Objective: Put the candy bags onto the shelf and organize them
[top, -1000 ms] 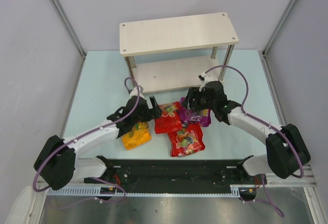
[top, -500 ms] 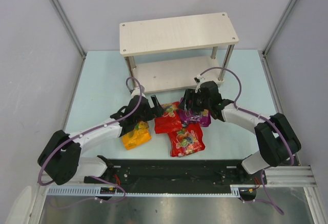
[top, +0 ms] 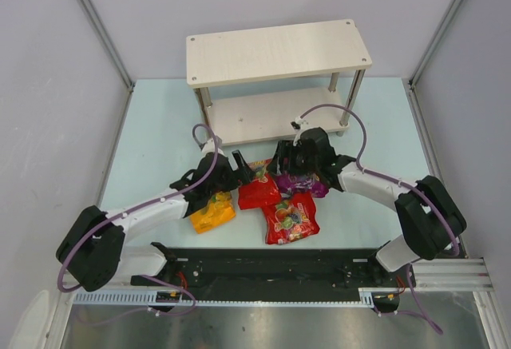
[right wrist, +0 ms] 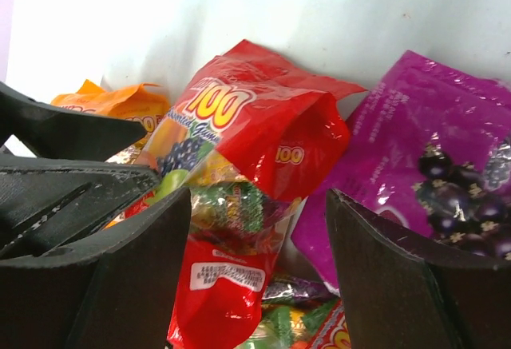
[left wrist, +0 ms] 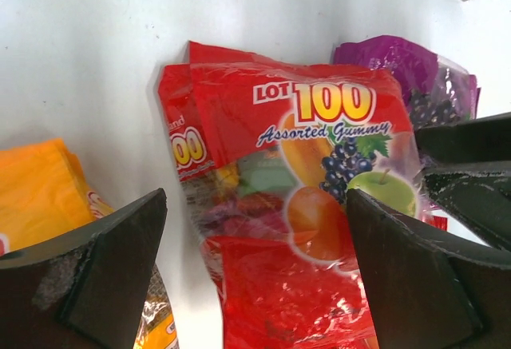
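Several candy bags lie on the table in front of the shelf (top: 279, 53). One red bag (top: 259, 192) lies in the middle, a second red bag (top: 291, 220) nearer the arms, the purple bag (top: 303, 183) to the right, the orange-yellow bag (top: 211, 213) to the left. My left gripper (top: 243, 169) is open, its fingers either side of the middle red bag (left wrist: 311, 205). My right gripper (top: 285, 164) is open over the same red bag (right wrist: 239, 165), with the purple bag (right wrist: 431, 165) beside it. The shelf's two boards hold no bags.
The shelf stands at the far middle of the pale blue table, its lower board (top: 271, 115) just behind the bags. Grey walls close in the left and right sides. A black rail (top: 271, 273) runs along the near edge.
My right gripper has moved left, from over the purple bag toward the middle red bag. My left gripper has hardly moved. The middle red bag has shifted slightly left; the other bags lie where they were.
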### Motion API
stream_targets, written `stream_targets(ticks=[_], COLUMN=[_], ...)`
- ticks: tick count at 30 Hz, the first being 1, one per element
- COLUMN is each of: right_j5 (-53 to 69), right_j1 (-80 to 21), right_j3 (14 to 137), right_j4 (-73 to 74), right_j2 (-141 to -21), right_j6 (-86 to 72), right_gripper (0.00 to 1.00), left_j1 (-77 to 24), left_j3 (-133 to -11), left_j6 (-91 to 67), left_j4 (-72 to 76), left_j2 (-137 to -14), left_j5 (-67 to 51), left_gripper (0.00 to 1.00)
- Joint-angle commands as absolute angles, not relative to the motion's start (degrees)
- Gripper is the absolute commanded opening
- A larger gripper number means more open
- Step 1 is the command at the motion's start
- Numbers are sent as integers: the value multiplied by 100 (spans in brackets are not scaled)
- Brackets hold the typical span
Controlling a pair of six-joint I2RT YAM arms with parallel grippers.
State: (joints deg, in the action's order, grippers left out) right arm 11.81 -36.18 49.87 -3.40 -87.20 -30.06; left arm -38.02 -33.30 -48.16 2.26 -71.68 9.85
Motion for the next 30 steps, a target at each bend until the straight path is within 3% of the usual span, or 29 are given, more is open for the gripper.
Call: stream_targets(ticks=[1,13,20,26,30], right_j5=[871,703,800,282,-760], right_j1=[-3805,-3929,-4210,-4658,-4982], right_j3=[5317,5423,5432,5440,5406], right_j4=[-326,-141,-26,413,589], right_j2=[-8368,-8340,-8947,-8991,-8904], right_j6=[-3041,-3076,-3225,-3190,-3234], right_gripper=[72,72,65,67,69], left_j1=[-3806,-3806,-3806,-3867,-4182], left_j3=[-3270,-3094,-3059,-2752,-2611], left_j6=[-4975,-5045,-5080,-5256,-5501], left_j4=[492,650,791,932,862], left_j2=[-7075,-7093,-7268,-7207,-6883], left_j5=[897,835,686,633,1044], left_gripper=[99,98,98,96,96])
